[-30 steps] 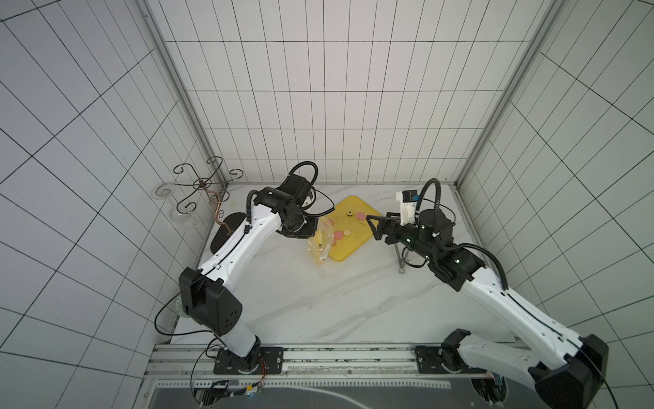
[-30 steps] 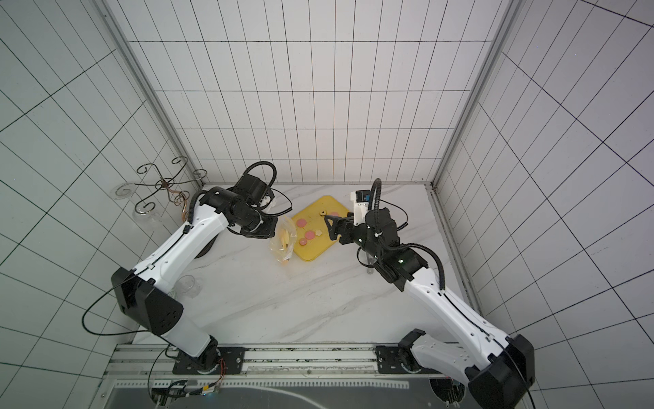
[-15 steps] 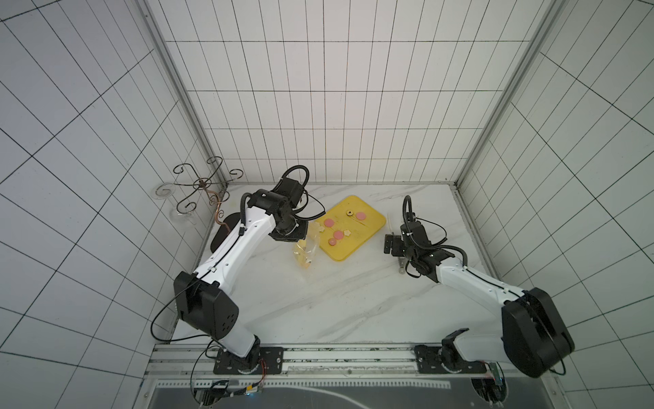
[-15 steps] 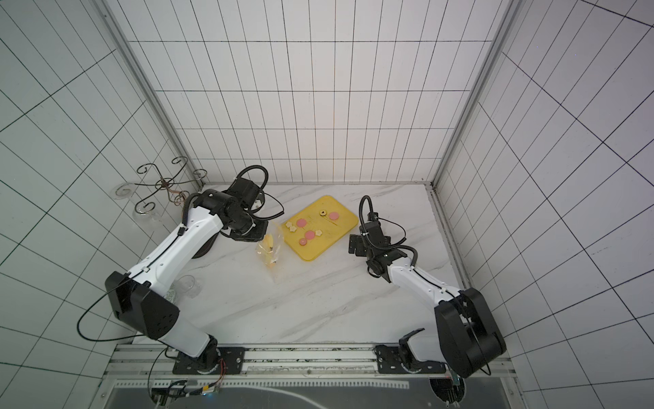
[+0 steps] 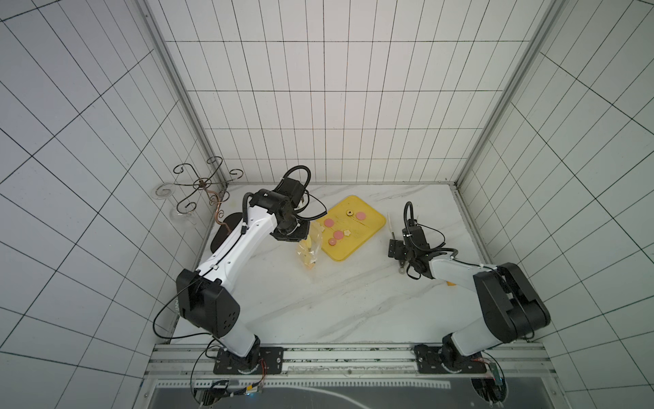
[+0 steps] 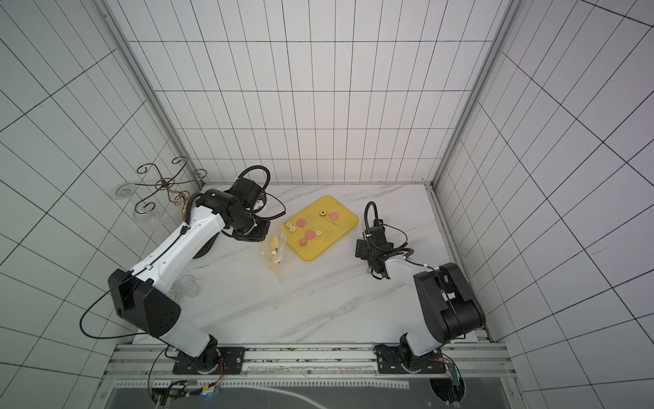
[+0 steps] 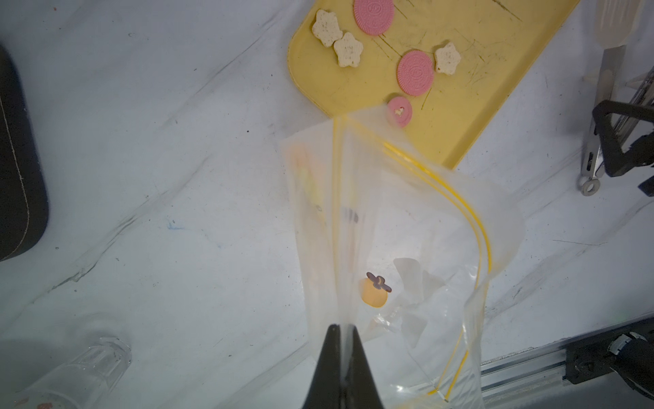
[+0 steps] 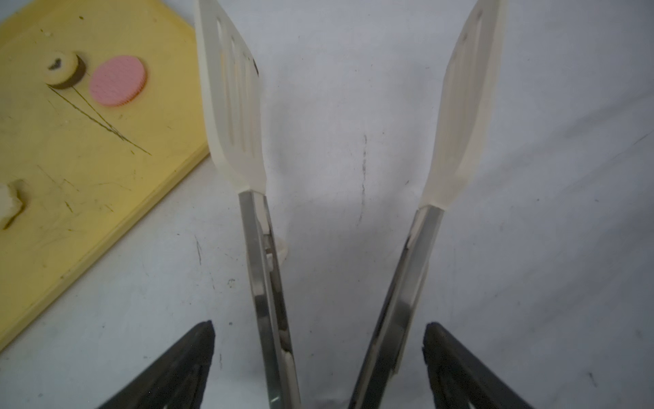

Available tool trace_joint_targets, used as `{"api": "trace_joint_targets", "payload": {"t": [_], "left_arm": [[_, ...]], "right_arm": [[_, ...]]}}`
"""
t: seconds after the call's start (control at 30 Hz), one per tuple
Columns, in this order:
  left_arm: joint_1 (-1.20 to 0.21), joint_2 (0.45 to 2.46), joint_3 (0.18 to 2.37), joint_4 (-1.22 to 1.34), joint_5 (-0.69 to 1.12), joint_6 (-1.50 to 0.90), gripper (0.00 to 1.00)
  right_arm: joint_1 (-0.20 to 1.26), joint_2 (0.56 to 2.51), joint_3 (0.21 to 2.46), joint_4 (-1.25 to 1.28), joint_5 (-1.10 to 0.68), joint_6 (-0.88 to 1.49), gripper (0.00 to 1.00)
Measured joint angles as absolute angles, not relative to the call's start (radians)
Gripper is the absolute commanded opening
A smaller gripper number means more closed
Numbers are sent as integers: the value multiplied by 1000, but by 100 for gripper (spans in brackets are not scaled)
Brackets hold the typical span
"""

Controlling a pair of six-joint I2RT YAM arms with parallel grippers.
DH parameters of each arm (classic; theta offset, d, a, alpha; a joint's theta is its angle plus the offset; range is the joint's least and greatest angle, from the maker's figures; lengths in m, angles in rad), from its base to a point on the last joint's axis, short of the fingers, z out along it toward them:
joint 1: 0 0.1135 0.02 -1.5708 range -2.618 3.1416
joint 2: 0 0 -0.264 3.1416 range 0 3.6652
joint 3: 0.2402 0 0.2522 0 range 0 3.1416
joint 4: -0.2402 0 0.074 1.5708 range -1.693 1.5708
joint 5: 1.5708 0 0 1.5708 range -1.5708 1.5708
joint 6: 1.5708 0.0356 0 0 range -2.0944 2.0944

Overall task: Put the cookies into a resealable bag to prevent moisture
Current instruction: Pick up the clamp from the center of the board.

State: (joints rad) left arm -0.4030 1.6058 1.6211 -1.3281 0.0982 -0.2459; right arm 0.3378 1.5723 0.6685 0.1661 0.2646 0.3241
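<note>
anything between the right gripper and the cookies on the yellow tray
Yes: the tongs lie between the open fingers of the right gripper, white tips beside the yellow tray; the cookies on it are uncovered.

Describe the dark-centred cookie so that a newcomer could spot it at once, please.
Find the yellow tray on the marble table. Near its far end, toward the back wall, lies the dark-centred cookie, beside a pink disc. It alone is tan-rimmed with a dark middle; the rest are pink or cream.

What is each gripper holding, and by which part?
The left gripper pinches the resealable bag by one lip of its mouth. The right gripper holds nothing: open jaws straddle the tongs untouched.
</note>
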Motion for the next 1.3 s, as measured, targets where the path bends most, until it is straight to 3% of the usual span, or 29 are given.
{"api": "trace_joint_targets", "payload": {"t": [0.43,0.73,0.8,1.3], "left_arm": [[-403,1606,1621,-1322,98,-242,0],[-403,1606,1599,-1320,97,-242,0],[-403,1606,1596,-1320,94,-242,0],[-381,1606,1605,-1320,74,-234,0]], "right_arm": [[313,1677,676,253,286,308,78],[292,1697,688,291,277,278,38],[292,1681,688,286,263,272,34],[396,1338,732,-110,42,68,35]]}}
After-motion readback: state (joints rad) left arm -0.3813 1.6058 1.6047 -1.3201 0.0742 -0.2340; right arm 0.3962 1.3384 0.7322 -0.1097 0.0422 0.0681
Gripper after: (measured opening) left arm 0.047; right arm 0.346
